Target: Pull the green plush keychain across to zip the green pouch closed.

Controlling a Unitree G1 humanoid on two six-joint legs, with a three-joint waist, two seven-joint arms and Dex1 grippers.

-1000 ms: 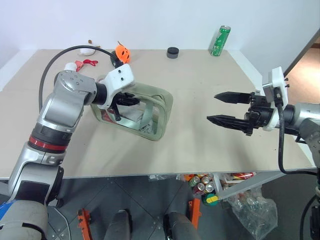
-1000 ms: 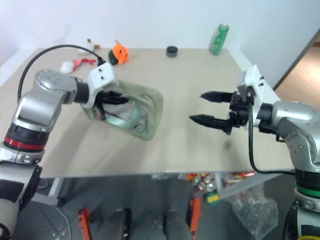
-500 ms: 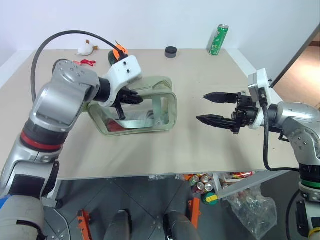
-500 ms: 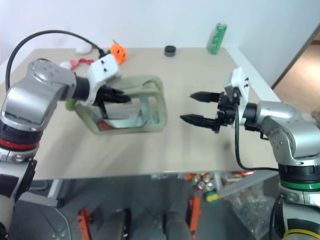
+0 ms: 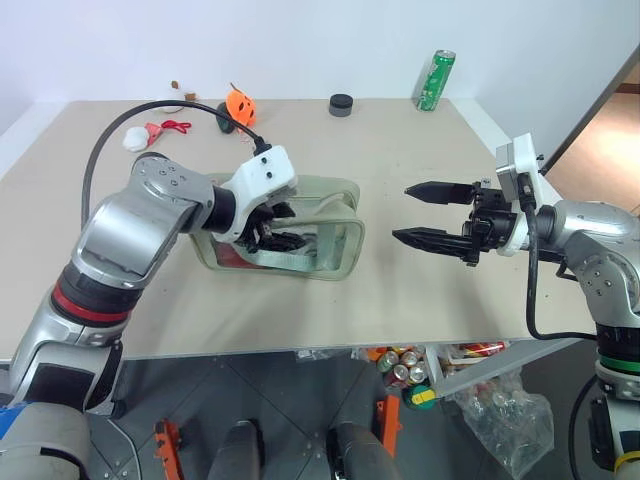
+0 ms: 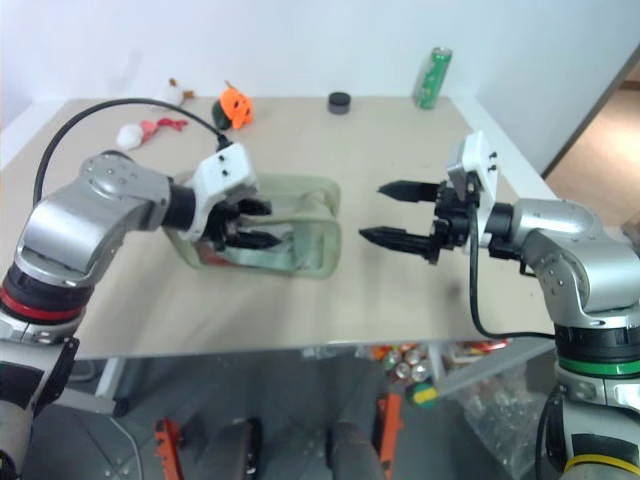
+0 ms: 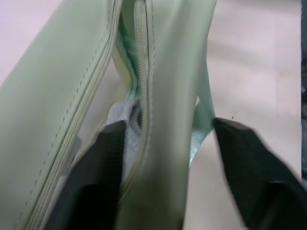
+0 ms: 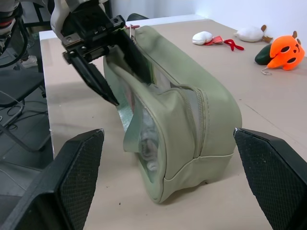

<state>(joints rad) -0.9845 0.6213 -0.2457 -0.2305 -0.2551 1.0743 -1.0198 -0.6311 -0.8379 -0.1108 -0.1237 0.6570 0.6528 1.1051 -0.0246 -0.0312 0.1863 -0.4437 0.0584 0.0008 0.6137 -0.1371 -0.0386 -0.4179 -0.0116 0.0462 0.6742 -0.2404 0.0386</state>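
Left eye view, beige table (image 5: pixel 300 300) by white wall, left tool (image 5: pixel 272 226) spread astride green pouch (image 5: pixel 335 222), right tool (image 5: pixel 425 212) spread

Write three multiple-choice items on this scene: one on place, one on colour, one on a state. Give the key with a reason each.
1. Where is the can?
A. far edge of the table
B. inside the pouch
C. in the right gripper

2. What colour is the pouch?
A. orange
B. sage green
C. black

3. How is the right gripper?
A. shut on the pouch
B. shut on nothing
C. open, apart from the pouch

Key: 1 A, it stands upright by the far edge; 2 B, its fabric is pale green; 3 C, its fingers are spread with bare table between them and the pouch.
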